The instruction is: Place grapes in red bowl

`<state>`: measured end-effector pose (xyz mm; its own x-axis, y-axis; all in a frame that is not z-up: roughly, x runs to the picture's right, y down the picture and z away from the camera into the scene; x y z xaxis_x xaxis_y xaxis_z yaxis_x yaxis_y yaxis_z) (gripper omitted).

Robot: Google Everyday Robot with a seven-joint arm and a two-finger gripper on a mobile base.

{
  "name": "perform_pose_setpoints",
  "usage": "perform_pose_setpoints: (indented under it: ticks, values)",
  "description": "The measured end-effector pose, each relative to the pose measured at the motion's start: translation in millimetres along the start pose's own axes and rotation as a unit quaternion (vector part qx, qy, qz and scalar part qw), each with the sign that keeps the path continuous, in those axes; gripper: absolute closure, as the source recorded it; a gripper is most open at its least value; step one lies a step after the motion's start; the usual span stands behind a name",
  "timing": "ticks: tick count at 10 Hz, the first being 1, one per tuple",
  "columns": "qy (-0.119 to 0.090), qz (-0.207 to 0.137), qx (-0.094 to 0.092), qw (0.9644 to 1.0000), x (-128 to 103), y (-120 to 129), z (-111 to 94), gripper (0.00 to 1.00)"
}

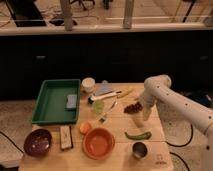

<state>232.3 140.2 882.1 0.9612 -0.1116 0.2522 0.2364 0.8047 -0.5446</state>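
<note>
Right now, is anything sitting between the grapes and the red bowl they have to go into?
Nothing visible does. The pincer is right beside the grapes, and bare tabletop runs from them to the red bowl. The green pepper lies just right of that line, not across it.
</note>
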Motion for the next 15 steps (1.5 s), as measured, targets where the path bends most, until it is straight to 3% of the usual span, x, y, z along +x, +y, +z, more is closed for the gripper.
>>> perform_pose_setpoints:
  ticks: [15]
  values:
    - [-0.01,0.026,-0.012,0.9995,5.3,2.0,8.1,0.2]
